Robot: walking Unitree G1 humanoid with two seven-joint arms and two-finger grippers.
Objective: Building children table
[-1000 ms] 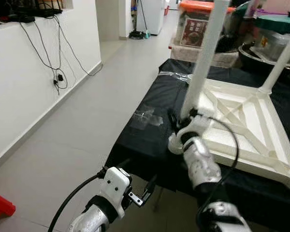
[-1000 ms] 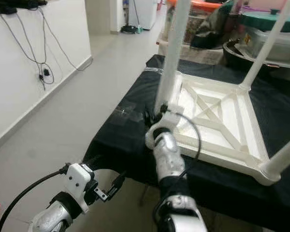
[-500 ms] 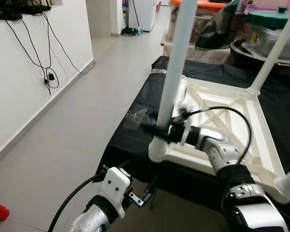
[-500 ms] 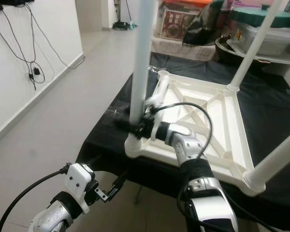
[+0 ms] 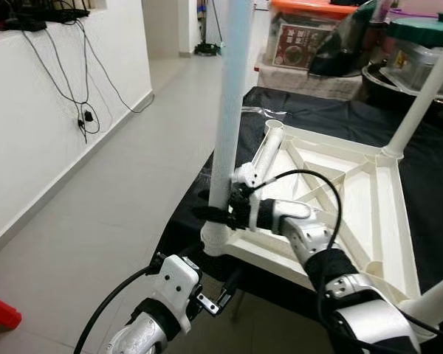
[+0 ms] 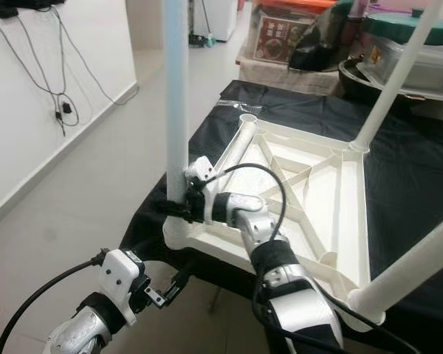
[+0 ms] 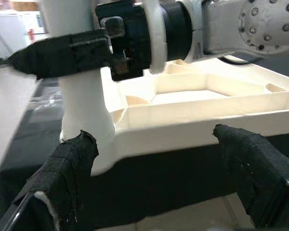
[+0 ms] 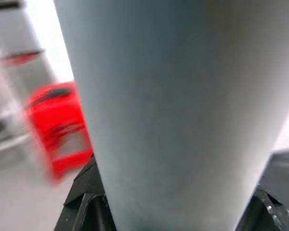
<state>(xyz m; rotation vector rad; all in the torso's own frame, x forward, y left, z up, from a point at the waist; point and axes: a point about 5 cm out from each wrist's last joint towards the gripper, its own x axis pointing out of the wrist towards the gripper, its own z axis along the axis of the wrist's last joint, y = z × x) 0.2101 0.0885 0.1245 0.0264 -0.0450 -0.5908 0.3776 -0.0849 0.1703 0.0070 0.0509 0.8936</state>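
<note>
While the white children's table (image 5: pixel 332 192) lies upside down on a black-covered surface (image 5: pixel 280 118), its near left corner sits at that surface's near left edge, and a pale leg (image 5: pixel 227 110) stands upright in the socket of that corner. The right gripper (image 5: pixel 215 214) reaches across from the table's underside and is clamped around the leg just above the socket, one black finger (image 7: pixel 58 53) passing along the front of the leg; in the right wrist view the leg presses close between both fingers. Two further legs (image 6: pixel 391 81) stand upright at the far right and near right corners, while the far left socket (image 6: pixel 245 119) carries none. The left gripper (image 5: pixel 223 291) hangs just in front of the surface's near edge, apart from the table, with its fingers (image 7: pixel 62 168) spread wide and nothing between them, facing the corner socket. Storage boxes (image 5: pixel 310 37) stand beyond the far edge.
</note>
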